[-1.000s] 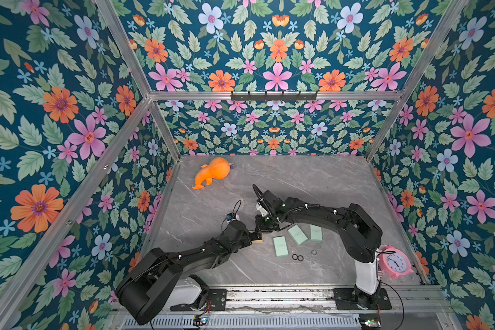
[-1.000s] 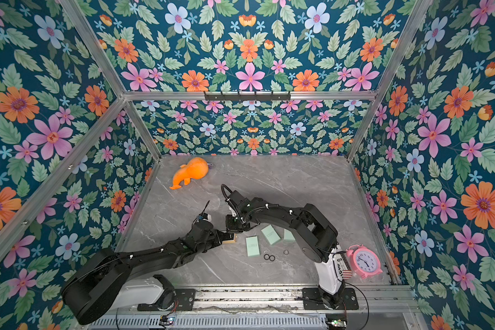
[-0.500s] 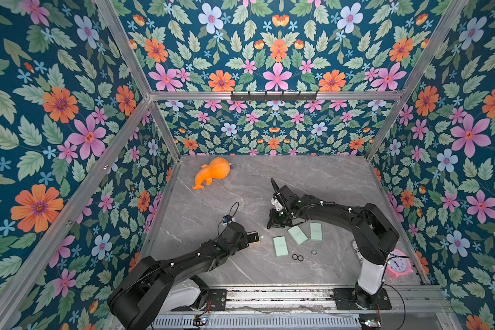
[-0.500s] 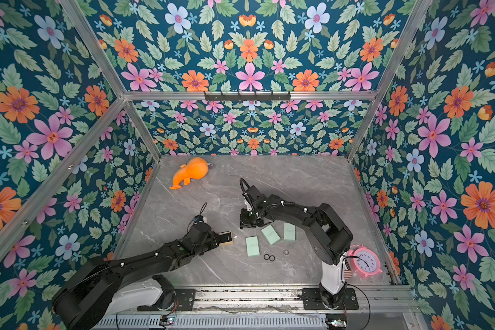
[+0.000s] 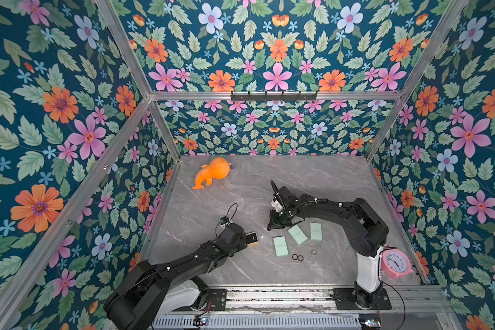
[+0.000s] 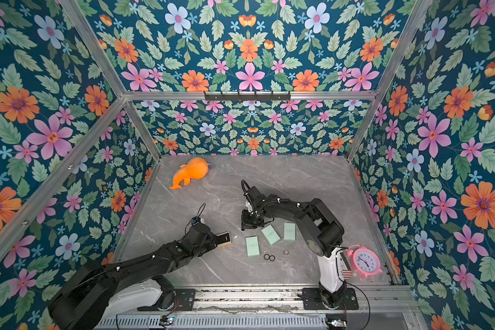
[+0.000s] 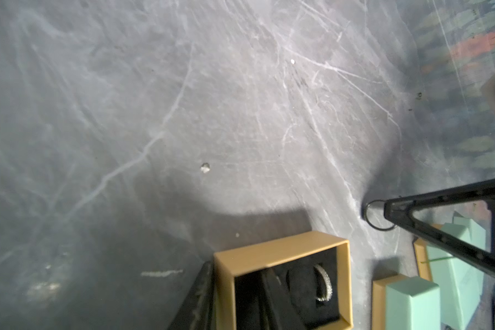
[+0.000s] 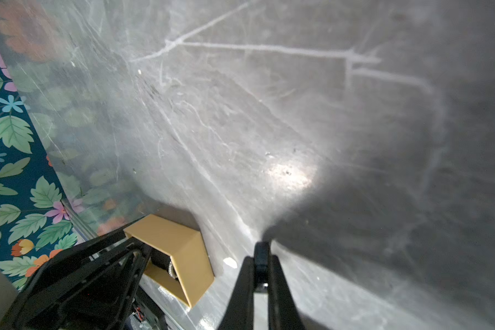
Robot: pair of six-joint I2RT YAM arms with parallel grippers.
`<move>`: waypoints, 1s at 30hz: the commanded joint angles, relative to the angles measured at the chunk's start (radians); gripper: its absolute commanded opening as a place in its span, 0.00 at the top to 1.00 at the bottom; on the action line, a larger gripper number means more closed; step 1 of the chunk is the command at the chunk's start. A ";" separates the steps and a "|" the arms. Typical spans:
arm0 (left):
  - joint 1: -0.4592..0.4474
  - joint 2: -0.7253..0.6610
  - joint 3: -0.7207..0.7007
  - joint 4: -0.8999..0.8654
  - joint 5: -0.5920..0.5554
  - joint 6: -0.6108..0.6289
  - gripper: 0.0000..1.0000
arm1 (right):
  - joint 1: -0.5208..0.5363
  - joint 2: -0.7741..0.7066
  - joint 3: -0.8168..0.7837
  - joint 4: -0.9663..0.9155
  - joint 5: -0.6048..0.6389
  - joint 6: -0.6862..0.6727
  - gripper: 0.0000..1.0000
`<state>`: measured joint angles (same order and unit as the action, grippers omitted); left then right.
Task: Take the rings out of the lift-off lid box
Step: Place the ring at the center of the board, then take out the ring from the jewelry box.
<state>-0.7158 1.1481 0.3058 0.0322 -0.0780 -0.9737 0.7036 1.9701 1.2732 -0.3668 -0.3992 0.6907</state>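
My left gripper (image 5: 245, 238) is shut on one wall of an open tan box (image 5: 252, 238), one finger (image 7: 272, 297) inside and one outside. A sparkly silver ring (image 7: 323, 284) stands in the box's black lining. To its right, low over the table, my right gripper (image 5: 270, 227) is shut on a thin black ring (image 8: 262, 257); the left wrist view shows that ring (image 7: 373, 215) at the fingertips. Two black rings (image 5: 297, 257) and a silvery one (image 5: 314, 252) lie loose on the table near the front. Three mint-green boxes (image 5: 280, 246) lie beside them.
An orange plush toy (image 5: 213, 171) lies at the back left of the grey marble table (image 5: 312, 177). A pink alarm clock (image 5: 396, 263) stands at the front right beside the right arm's base. Flowered walls close in three sides.
My right gripper has drawn away from the tan box, rightward, carrying the black ring. The left gripper and the box have barely moved.
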 commanded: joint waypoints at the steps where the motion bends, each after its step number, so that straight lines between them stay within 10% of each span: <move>1: -0.006 0.017 -0.003 -0.092 0.005 -0.020 0.70 | 0.000 0.007 0.016 -0.057 0.065 -0.029 0.86; 11: -0.039 0.056 0.020 -0.058 -0.008 -0.052 0.70 | 0.009 -0.061 0.044 -0.163 0.168 -0.067 0.66; 30: -0.085 0.079 0.019 -0.032 -0.032 -0.089 0.70 | 0.214 -0.013 0.149 -0.211 0.145 -0.038 0.70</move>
<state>-0.7986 1.2201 0.3317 0.0887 -0.1333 -1.0512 0.9096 1.9484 1.4120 -0.5823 -0.2478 0.6353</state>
